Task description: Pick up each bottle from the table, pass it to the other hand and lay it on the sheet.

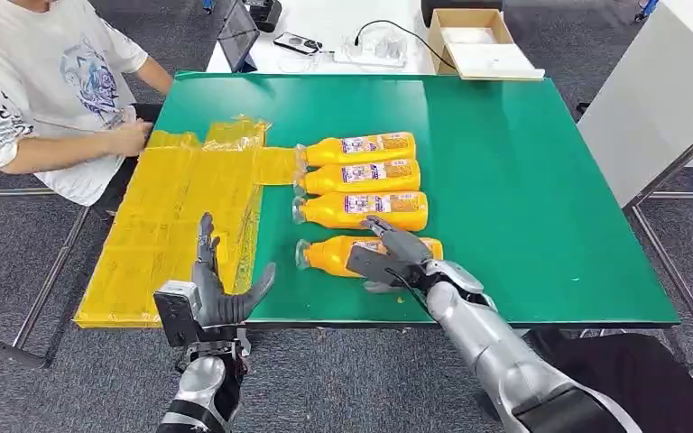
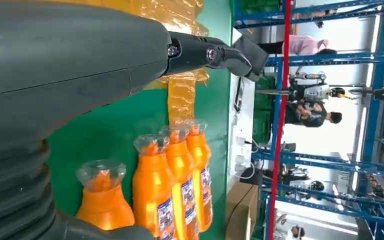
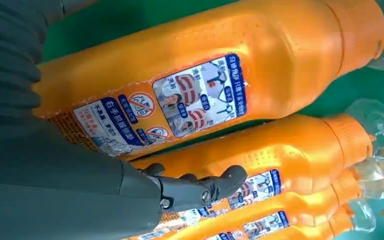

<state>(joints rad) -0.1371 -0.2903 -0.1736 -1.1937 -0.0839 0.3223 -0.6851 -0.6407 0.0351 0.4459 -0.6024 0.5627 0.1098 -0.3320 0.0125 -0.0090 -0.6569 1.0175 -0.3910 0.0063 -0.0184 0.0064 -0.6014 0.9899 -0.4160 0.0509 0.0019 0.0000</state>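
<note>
i have my right hand (image 1: 388,257) down over the nearest bottle (image 1: 334,254), the one closest to me of the four orange bottles lying in a row on the green worktop (image 1: 523,180); the fingers are spread across its body near the label, and the right wrist view shows a finger (image 3: 200,187) reaching between this bottle and its neighbour (image 1: 361,209); i judge the grasp is forming but not closed, and i cannot tell for sure whether the hand already bears on the plastic; the bottle lies flat on the worktop, not lifted.

the bottles lie side by side with their clear caps pointing towards the yellow sheet (image 1: 171,225), which i take as set up so that each can be taken around the middle and carried across to my left; my left hand (image 1: 212,289) is held up at the near edge of the worktop, over the sheet's near corner, holding nothing and with fingers apart, i think waiting there because the handover must happen between the row and the sheet.

a person (image 1: 45,81) sits at the far left corner with hands on the sheet's far edge, perhaps steadying it; no bottle lies on the sheet yet, so i reckon the task is at its very start.
</note>
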